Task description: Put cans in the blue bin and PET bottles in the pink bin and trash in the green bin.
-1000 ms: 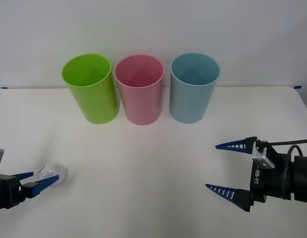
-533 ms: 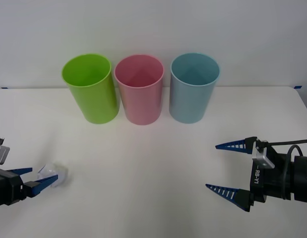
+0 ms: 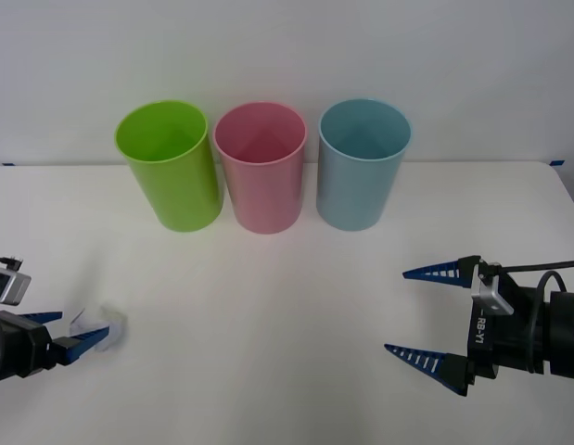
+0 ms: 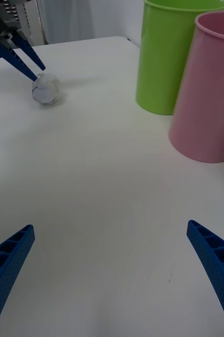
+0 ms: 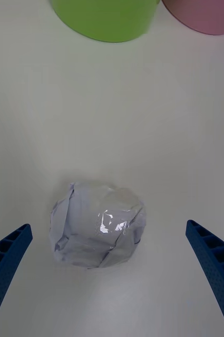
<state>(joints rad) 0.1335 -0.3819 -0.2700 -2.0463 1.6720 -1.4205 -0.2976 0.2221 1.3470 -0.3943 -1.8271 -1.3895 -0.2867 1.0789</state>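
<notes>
Step in hand: picking up the trash (image 3: pixel 99 326), the one loose item on the table (image 3: pixel 287 306). My left gripper (image 3: pixel 66 332) sits low at the near left edge of the table, jaws spread wide, nothing held. In the left wrist view the wad (image 5: pixel 97 224) lies on the table between my two fingers (image 5: pixel 5 260), clear gap on each side, touching neither. It's a small whitish crinkled ball, shiny in spots, probably light and squashy, so it could skid or pop out if I close off-centre. The right wrist view shows the fingertips just at the wad (image 4: pixel 46 88), not fully around it. My right gripper (image 3: pixel 426 315) waits at the near right, jaws wide open, empty, well apart from everything. Green bin (image 3: pixel 171 167), pink bin (image 3: pixel 261 167) and blue bin (image 3: pixel 363 162) stand upright in a row at the far side, green leftmost and nearest the wad. Next, I judge: push the left gripper a bit further over the wad, close gently, lift, carry to the green bin, release above its rim.
</notes>
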